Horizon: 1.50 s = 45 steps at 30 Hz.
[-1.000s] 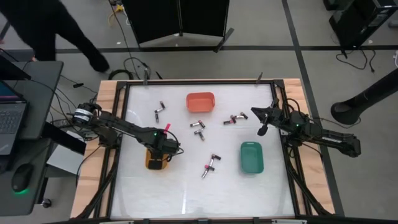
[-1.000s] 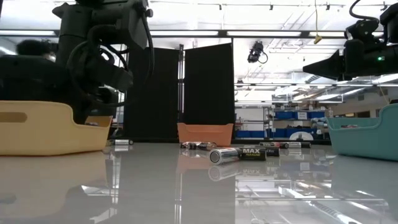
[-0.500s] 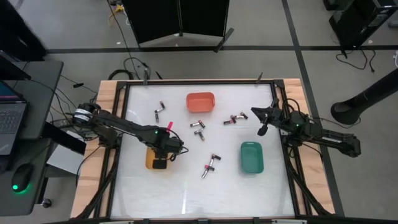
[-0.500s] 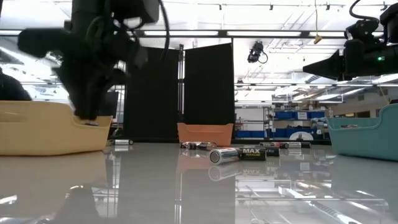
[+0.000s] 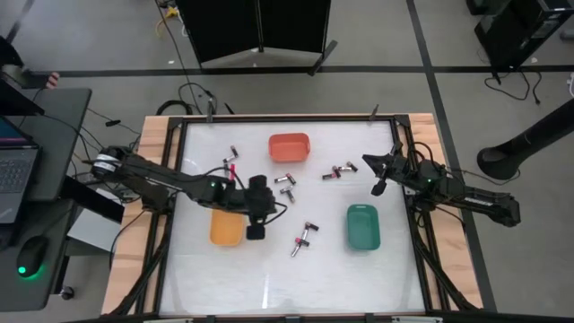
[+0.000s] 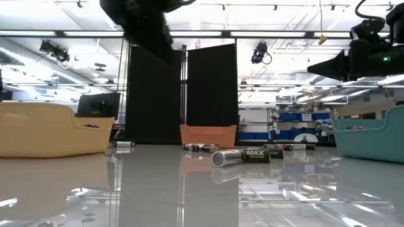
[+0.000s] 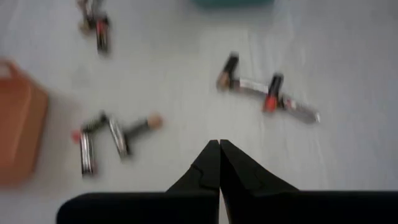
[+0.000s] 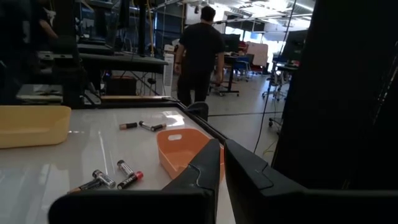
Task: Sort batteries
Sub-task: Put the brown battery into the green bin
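Observation:
Several small batteries lie on their sides in loose groups on the white table: near the far left (image 5: 230, 160), at the middle (image 5: 285, 184), right of middle (image 5: 339, 170) and nearer the front (image 5: 303, 238). My left gripper (image 5: 257, 228) hangs shut and holding nothing above the table. It is just right of the yellow tray (image 5: 224, 229) and slants down toward the table's right. In the left wrist view its tips (image 7: 219, 148) meet, with battery groups (image 7: 102, 134) (image 7: 267, 93) lying beyond them. My right gripper (image 5: 366, 162) waits shut and level above the table's right side.
An orange tray (image 5: 289, 146) stands at the far middle and a green tray (image 5: 363, 226) at the right. A wooden frame (image 5: 157, 135) borders the table. A person (image 8: 200, 50) walks in the room beyond the table.
My left gripper has risen out of the yellow tray and moved toward the table's right edge. It has tipped up from pointing straight down to a slant. The yellow tray has kept its place and now shows uncovered.

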### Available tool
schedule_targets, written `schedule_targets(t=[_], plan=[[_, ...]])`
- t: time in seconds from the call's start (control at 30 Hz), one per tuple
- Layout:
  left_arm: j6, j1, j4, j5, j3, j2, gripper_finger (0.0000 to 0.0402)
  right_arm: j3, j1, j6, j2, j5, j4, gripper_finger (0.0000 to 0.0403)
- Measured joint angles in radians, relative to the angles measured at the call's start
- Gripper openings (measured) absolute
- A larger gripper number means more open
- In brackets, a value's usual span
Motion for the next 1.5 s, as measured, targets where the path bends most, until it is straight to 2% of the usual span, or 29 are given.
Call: schedule_targets(t=[0.13, 0.33, 0.5, 0.8, 0.97, 1.3, 1.5], plan=[[0.060, 0.052, 0.211, 0.015, -0.080, 0.010, 0.0004, 0.000, 0.000, 0.000, 0.000, 0.000, 0.000, 0.0035], [0.080, 0.143, 0.587, 0.139, -0.231, 0.009, 0.0003, 0.000, 0.000, 0.000, 0.000, 0.000, 0.016, 0.0035], [0.081, 0.205, 0.705, 0.143, -0.311, 0.010, 0.0004, 0.000, 0.000, 0.000, 0.000, 0.000, 0.029, 0.0035], [0.087, 0.243, 0.852, 0.151, -0.438, 0.009, 0.0004, 0.000, 0.000, 0.000, 0.000, 0.000, 0.103, 0.0035], [0.054, 0.281, 1.090, 0.141, -0.556, 0.012, 0.0005, 0.000, 0.000, 0.033, 0.000, 0.000, 0.144, 0.0035], [0.087, 0.411, 1.092, 0.195, -0.588, 0.011, 0.0005, 0.000, -0.012, 0.083, 0.016, 0.000, 0.263, 0.0027], [0.060, 0.449, 1.121, 0.247, -0.588, 0.011, 0.0005, 0.005, -0.014, 0.110, 0.099, 0.000, 0.256, 0.0009]])
